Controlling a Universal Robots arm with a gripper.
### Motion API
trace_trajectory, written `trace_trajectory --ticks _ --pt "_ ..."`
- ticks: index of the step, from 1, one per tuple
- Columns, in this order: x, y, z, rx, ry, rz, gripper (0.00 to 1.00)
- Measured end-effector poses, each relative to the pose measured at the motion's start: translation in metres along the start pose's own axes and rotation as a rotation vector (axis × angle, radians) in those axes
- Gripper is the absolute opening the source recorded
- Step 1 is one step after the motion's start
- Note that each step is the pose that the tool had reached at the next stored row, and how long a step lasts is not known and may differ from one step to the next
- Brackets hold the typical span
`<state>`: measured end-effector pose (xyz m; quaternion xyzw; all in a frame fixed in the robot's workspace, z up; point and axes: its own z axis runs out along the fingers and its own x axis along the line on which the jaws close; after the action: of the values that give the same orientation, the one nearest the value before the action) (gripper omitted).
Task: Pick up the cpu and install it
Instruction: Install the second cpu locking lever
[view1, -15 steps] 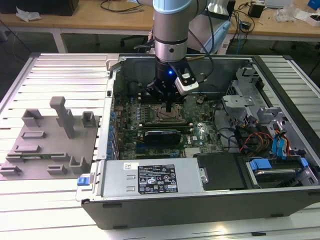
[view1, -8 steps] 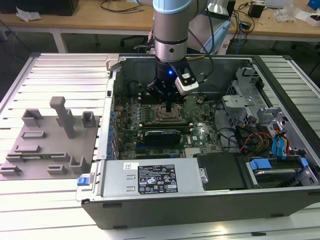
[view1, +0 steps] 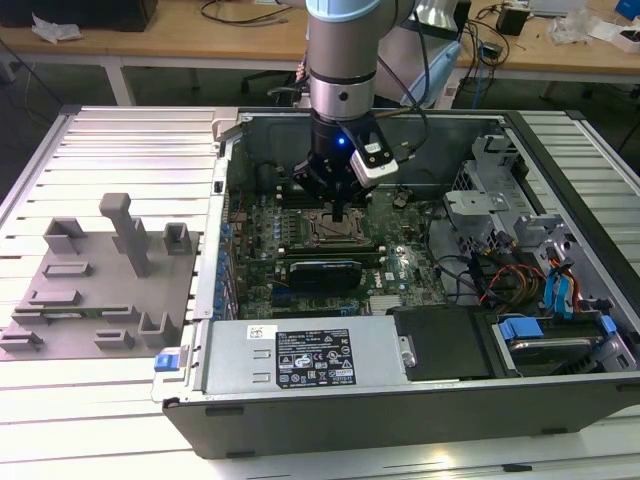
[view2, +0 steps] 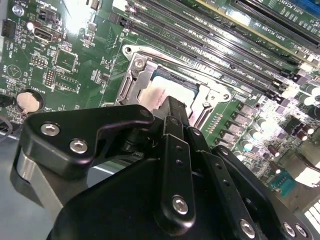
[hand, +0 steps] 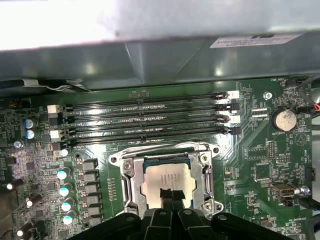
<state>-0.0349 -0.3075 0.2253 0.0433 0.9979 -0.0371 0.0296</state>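
The cpu (hand: 167, 176), a flat square chip with a silvery lid, lies inside the silvery socket frame (hand: 126, 182) on the green motherboard (view1: 400, 255) in the open computer case. My gripper (view1: 343, 212) hangs straight above the socket. In both wrist views its black fingers stand pressed together, and the gripper (hand: 167, 196) ends over the middle of the lid's near edge. The cpu (view2: 162, 90) is partly hidden behind the gripper (view2: 174, 107) in the second wrist view. I cannot tell whether the fingertips touch the lid.
Memory slots (hand: 145, 120) run beside the socket, with a row of capacitors (hand: 64, 190) on another side. A power supply box (view1: 300, 355), drive cage (view1: 480, 185) and loose cables (view1: 500, 275) crowd the case. A grey fixture with upright blocks (view1: 90, 290) lies on the exterior view's left.
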Motion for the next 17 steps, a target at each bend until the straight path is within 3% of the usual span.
trace_trajectory --ticks 5,11,17 --pt "-0.0001 -0.0001 -0.0016 0.0 0.0 0.0 0.11" --pt "-0.0006 -0.0057 -0.0013 0.0 0.0 0.0 0.11" --pt "-0.0012 -0.0077 -0.009 0.0 0.0 0.0 0.11"
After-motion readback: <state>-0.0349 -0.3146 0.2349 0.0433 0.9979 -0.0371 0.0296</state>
